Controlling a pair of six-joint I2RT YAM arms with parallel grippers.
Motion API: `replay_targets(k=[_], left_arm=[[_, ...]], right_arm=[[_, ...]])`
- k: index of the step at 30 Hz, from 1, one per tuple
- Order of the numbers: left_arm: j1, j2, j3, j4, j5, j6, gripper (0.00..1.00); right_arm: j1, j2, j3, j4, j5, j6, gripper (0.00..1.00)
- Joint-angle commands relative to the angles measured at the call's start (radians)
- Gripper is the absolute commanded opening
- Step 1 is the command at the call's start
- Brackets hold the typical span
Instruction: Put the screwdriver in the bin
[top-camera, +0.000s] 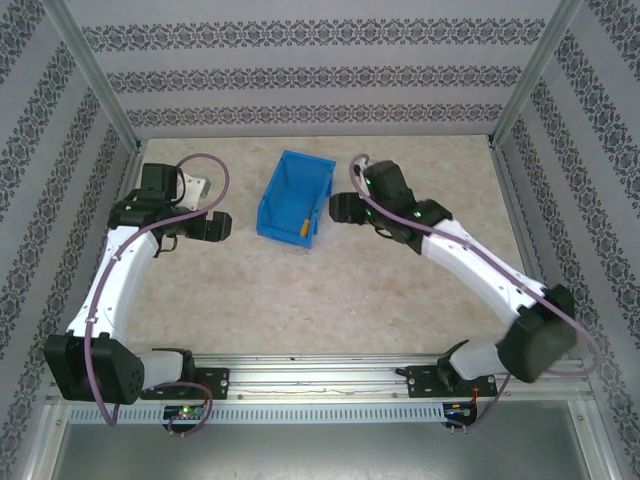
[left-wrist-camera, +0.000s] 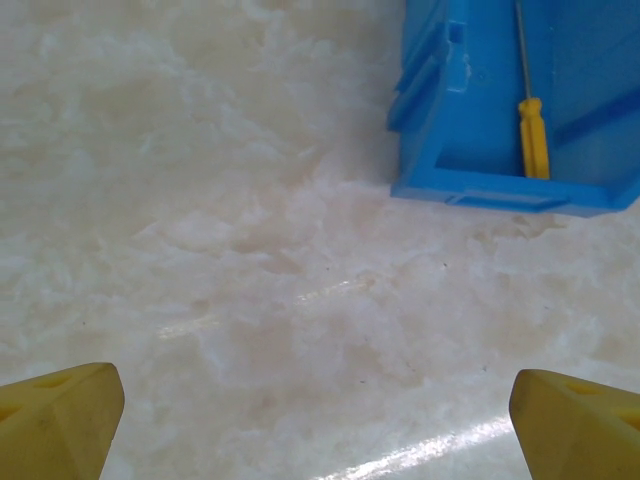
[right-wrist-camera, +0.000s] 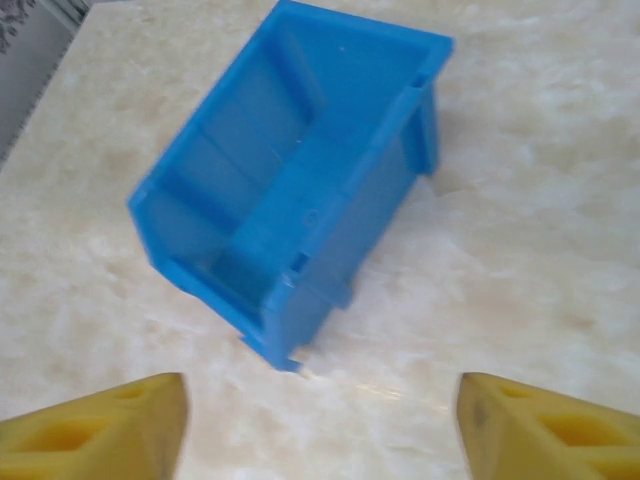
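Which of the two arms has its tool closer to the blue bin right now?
Right. The right tool is close beside the bin, at its right wall; the left tool hangs farther off on the bin's left side.

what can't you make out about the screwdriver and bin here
Tip of the screwdriver: left wrist view, the shaft runs off the top edge.
Far end of the bin: left wrist view, cut by the top and right edges.
Screwdriver shaft: top external view, too small to see.
Bin floor: right wrist view, blurred.
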Motion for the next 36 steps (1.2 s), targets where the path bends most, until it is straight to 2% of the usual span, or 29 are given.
replay_targets(k=[1,5,9,13,19,22,27,32,36], left_arm=[[-0.007,-0.003,-0.047,0.094,-0.093,-0.064,0.99],[-0.007,-0.037,-0.12,0.194,-0.172,-0.109,0.99],[-0.007,-0.128,-0.256,0.356,-0.23,-0.151,0.99],[-0.007,-0.23,-0.389,0.509,-0.247,-0.163,0.99],[-0.007,-0.31,-0.499,0.609,-0.267,-0.161,0.99],[-0.006,-0.324,-0.557,0.683,-0.286,-0.168,0.99],[-0.003,-0.309,-0.68,0.885,-0.298,-0.163,0.99],[0.005,-0.217,-0.793,1.171,-0.298,-0.157,0.99],[0.025,-0.104,-0.837,1.37,-0.316,-0.151,0.99]], right_arm=[[-0.012,-0.119,-0.14,0.072,0.129,-0.028,0.82],[-0.023,-0.255,-0.292,0.125,0.221,-0.039,0.98],[-0.037,-0.376,-0.452,0.251,0.299,-0.052,0.98],[-0.058,-0.461,-0.562,0.357,0.319,-0.136,0.98],[-0.128,-0.503,-0.676,0.447,0.371,-0.289,0.98],[-0.19,-0.521,-0.753,0.567,0.375,-0.335,0.98],[-0.333,-0.48,-0.857,0.791,0.312,-0.354,0.98],[-0.488,-0.319,-0.919,1.063,0.196,-0.346,0.98],[-0.501,-0.183,-0.918,1.198,0.139,-0.38,0.98]])
